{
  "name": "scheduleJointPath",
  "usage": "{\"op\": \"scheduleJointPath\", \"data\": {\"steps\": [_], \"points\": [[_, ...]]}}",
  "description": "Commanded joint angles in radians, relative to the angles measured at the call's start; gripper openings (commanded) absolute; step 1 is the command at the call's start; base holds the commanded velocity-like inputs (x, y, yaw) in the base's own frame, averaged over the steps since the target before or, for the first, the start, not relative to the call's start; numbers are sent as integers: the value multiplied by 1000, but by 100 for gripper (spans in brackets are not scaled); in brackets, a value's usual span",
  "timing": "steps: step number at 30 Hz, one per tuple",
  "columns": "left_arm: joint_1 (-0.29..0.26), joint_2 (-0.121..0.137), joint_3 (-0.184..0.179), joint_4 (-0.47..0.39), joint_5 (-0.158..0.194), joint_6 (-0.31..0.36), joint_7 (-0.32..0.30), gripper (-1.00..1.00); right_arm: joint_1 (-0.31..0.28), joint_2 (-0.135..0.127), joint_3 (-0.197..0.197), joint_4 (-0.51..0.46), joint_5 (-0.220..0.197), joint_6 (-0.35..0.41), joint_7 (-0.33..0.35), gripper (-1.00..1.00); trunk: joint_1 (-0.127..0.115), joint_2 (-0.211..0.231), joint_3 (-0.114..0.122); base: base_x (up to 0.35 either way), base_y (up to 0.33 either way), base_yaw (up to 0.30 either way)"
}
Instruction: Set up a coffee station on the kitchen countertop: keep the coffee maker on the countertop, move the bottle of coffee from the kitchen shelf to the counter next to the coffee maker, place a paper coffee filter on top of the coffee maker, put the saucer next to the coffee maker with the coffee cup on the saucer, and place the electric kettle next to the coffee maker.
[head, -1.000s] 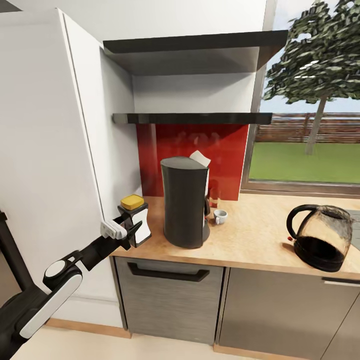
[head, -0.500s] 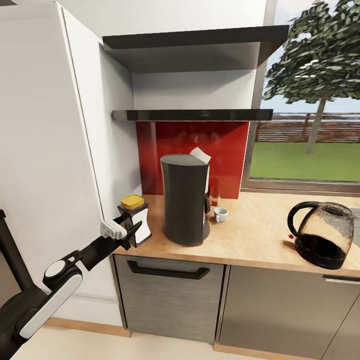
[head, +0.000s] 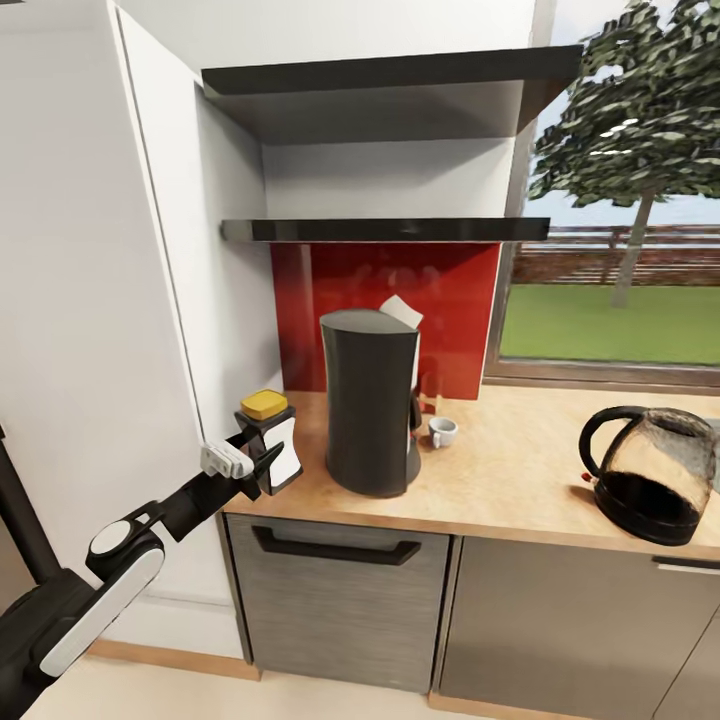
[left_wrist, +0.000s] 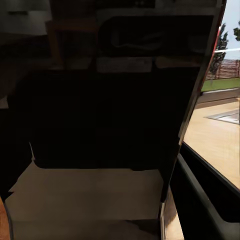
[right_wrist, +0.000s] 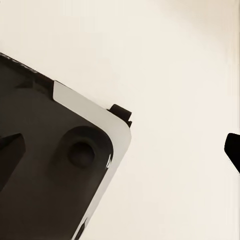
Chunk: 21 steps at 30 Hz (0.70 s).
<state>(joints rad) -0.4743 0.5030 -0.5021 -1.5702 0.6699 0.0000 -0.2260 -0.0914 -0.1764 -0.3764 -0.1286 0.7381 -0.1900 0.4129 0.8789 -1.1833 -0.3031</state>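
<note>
At the tabletop's (head: 520, 480) left end, the left pincer (head: 262, 458) is clenching the bottle of coffee (head: 272, 442) upright, its base seemingly resting on the wood. Just rightward, the coffee maker (head: 370, 400) is standing with the paper coffee filter (head: 401, 312) poking up behind it, then the coffee cup (head: 441, 431). Farther right, well apart, the electric kettle (head: 650, 475) is waiting.

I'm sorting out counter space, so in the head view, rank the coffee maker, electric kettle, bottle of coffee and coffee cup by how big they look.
1. coffee maker
2. electric kettle
3. bottle of coffee, in the left gripper
4. coffee cup, though it sits farther back
</note>
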Motion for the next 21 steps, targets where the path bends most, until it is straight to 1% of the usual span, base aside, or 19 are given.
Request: {"op": "scheduleJointPath", "data": {"steps": [1,7,19,21], "points": [[-1,1,-2,0,10,0,-1,-100,-1,0,-9,0,9,-3,4,100,0,-1,-1,208,0,0],[-1,0,-2,5,10,0,-1,-100,-1,0,-8,0,10,-3,4,100,0,-1,-1,85,0,0],[-1,0,-3,7,10,0,0,-100,-1,1,-7,0,10,-4,4,100,0,-1,-1,7,0,0],[-1,0,-3,7,10,0,0,-100,-1,1,-7,0,10,-4,4,100,8,-15,-8,0,0,0]]}}
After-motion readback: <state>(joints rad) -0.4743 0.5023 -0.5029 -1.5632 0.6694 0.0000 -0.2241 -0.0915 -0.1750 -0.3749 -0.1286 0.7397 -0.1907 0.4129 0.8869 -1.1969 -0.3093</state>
